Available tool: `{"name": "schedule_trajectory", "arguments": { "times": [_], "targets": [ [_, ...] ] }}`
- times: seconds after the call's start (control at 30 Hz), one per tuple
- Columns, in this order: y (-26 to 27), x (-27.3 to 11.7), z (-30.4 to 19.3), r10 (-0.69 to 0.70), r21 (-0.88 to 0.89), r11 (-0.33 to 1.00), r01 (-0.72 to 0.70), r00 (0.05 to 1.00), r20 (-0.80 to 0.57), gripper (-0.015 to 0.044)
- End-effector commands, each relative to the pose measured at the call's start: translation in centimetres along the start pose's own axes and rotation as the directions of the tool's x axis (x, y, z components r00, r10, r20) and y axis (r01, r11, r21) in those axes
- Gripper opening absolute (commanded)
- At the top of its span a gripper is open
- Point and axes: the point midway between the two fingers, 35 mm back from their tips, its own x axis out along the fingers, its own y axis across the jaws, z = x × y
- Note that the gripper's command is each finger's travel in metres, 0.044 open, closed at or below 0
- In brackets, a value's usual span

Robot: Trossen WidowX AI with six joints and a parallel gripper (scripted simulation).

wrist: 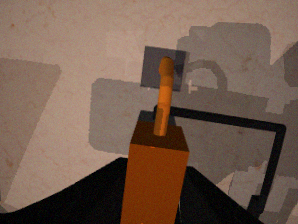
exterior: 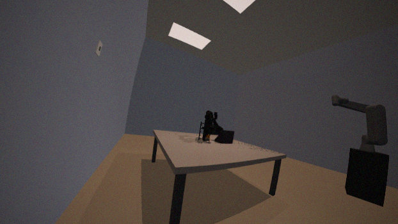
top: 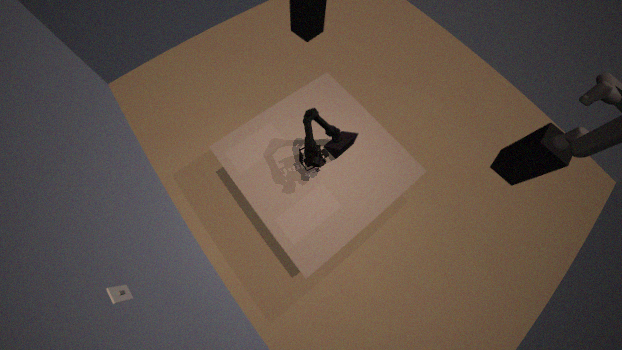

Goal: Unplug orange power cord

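- My gripper (top: 314,161) (exterior: 206,137) (wrist: 154,171) is closed on the orange plug (exterior: 208,137) (wrist: 155,185), one black finger on either side of its block-shaped body.
- The plug runs up from the bottom of my wrist view, between my fingers; I have not let it go.
- The orange power cord (wrist: 165,92) leaves the plug's far end and reaches over a dark square (wrist: 150,66), where its rounded end shows.
- I cannot tell whether that dark square is part of the power strip, nor whether the plug is in or out of a socket.
- To the right of the cord in my wrist view, a thin black frame (wrist: 230,118) (exterior: 200,131) makes an angular bend; from outside it stands upright beside my gripper.
- My arm (top: 308,127) (exterior: 208,120) is bent, its elbow high, and slopes down to a dark block (top: 342,145) (exterior: 227,137) on the pale table (top: 370,175) (exterior: 211,157).
- Shadows fall on the tabletop around my gripper.
- Well apart from the table, a grey arm (top: 602,137) (exterior: 376,125) stands on a black pedestal (top: 530,155) (exterior: 368,176).
- A small pale plate (top: 114,295) (exterior: 98,50) is on the wall.
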Motion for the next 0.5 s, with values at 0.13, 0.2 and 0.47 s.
{"name": "schedule_trajectory", "arguments": {
  "times": [0.13,0.2,0.47],
  "targets": [
    [0.0,0.0,0.0,0.0,0.002,1.0,0.0,1.0,0.0,0.0002],
    [0.0,0.0,0.1,0.0,0.002,1.0,0.0,1.0,0.0,0.0],
    [-0.2,-0.1,1.1,0.0,0.001,1.0,0.0,1.0,0.001,0.0]
  ]
}}
